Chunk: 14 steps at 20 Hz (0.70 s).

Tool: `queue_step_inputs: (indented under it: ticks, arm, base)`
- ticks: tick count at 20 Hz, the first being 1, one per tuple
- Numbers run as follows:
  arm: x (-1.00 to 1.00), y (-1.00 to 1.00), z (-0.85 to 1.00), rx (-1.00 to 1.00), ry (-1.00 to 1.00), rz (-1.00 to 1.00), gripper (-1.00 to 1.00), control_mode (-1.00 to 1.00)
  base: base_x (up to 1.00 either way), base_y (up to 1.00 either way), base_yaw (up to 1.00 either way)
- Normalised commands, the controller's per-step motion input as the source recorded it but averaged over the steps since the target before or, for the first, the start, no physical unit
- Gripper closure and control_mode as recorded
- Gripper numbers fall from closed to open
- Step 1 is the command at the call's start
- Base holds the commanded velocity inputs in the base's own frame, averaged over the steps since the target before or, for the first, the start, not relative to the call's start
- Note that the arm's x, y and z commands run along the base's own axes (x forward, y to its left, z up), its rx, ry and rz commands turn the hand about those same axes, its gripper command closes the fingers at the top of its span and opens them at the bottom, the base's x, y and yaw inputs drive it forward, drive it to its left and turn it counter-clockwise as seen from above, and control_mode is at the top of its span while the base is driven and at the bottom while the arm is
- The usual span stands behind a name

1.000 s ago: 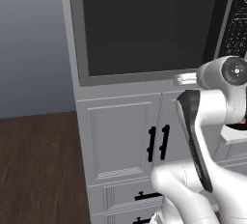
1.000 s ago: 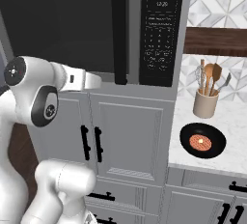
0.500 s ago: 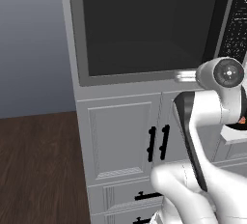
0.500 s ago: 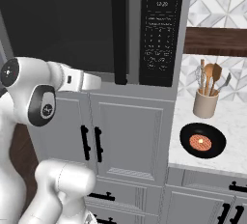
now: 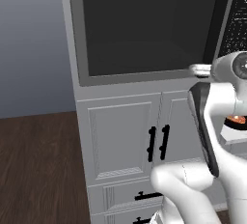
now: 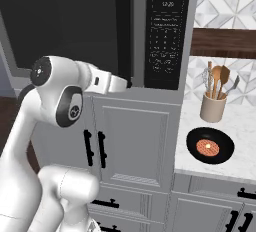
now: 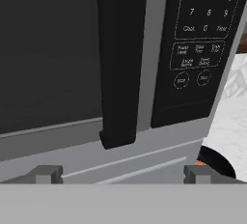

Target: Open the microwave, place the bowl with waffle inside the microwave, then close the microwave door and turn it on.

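The microwave (image 6: 150, 83) is built in above grey cabinets, and the microwave door (image 5: 144, 30) with its dark glass is shut. Its long black bar handle (image 7: 120, 59) runs down beside the button panel (image 7: 198, 49). My gripper (image 7: 123, 174) is open just below and in front of the handle's lower end, its fingertips (image 7: 46, 172) wide apart with nothing between them. In the right base view the hand (image 6: 117, 82) reaches to the handle's foot (image 6: 123, 26). The black bowl with waffle (image 6: 210, 146) sits on the counter to the right, seen partly as bowl (image 7: 217, 162) and bowl (image 5: 236, 120).
A beige utensil holder (image 6: 214, 103) with wooden spoons stands behind the bowl on the white counter (image 6: 240, 126). Grey cabinet doors with short black handles (image 6: 95, 148) lie below the microwave. Dark wood floor (image 5: 38, 165) stretches to the left.
The hand has shifted slightly right, closer to the lower end of the door handle, and the elbow has swung with it. Jaws stay open; the door stays shut.
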Motion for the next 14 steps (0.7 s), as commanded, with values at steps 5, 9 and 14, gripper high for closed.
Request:
queue_step_inputs:
  ticks: [5, 9, 14]
  arm:
    - [0.13, -0.38, 0.61, 0.13, 0.0, 0.0, -1.0, -1.0]
    - [0.23, -0.23, 0.71, 0.13, 0.0, 0.03, -1.0, -1.0]
    - [0.05, 0.16, 0.09, 0.04, -0.01, 0.01, -1.0, -1.0]
  base:
    - [0.0, 0.0, 0.0]
    - [0.0, 0.0, 0.0]
    - [0.0, 0.0, 0.0]
